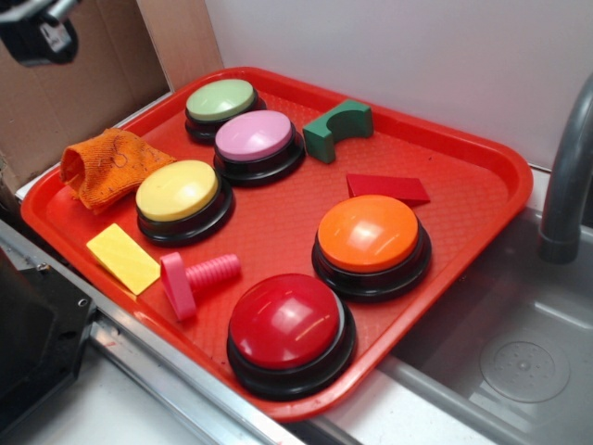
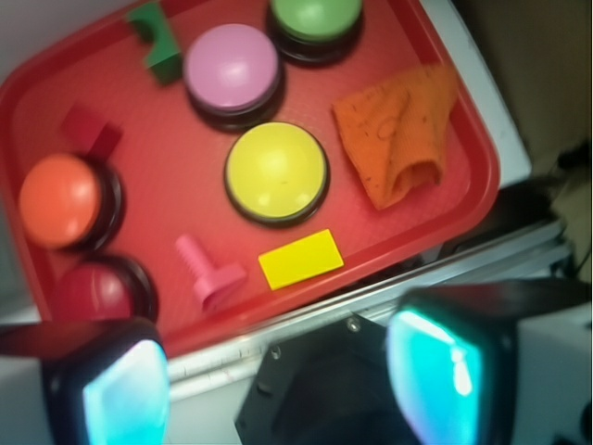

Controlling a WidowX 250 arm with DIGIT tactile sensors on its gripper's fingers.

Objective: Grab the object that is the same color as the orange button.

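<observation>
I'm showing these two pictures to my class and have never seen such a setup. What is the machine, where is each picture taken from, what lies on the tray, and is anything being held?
A robot arm works here. One picture looks on from outside; the other comes from a camera at its wrist, looking down past the open, empty gripper. On the red tray sit dome buttons: green, pink, yellow, red and the orange button. Around them lie an orange cloth, a yellow block, a pink screw, and green and red blocks. Nothing is held.
</observation>
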